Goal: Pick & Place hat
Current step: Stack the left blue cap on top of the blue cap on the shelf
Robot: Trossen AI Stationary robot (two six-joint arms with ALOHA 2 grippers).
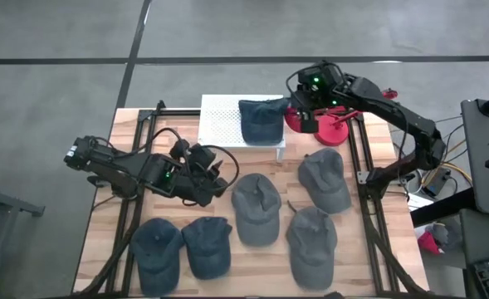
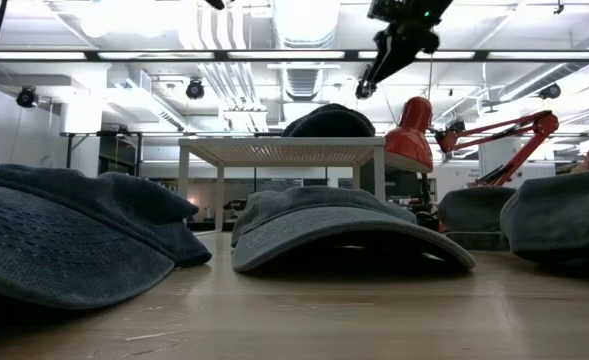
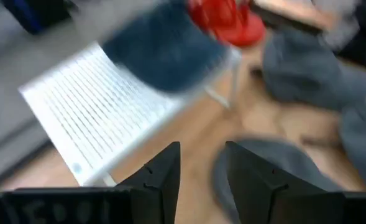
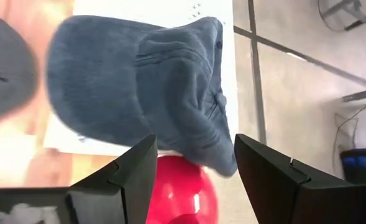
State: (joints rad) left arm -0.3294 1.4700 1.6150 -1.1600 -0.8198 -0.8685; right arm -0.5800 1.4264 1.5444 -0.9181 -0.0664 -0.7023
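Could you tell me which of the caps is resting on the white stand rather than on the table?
The dark blue cap at the stand's right end, below the right gripper; all the others lie on the wooden table.

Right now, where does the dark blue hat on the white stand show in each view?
High view: hat at the white stand's right end, upper centre.
Low view: hat on top of the stand, centre.
Left wrist view: hat, blurred, on the stand.
Right wrist view: hat fills the middle.
Shared landmark: red lamp.
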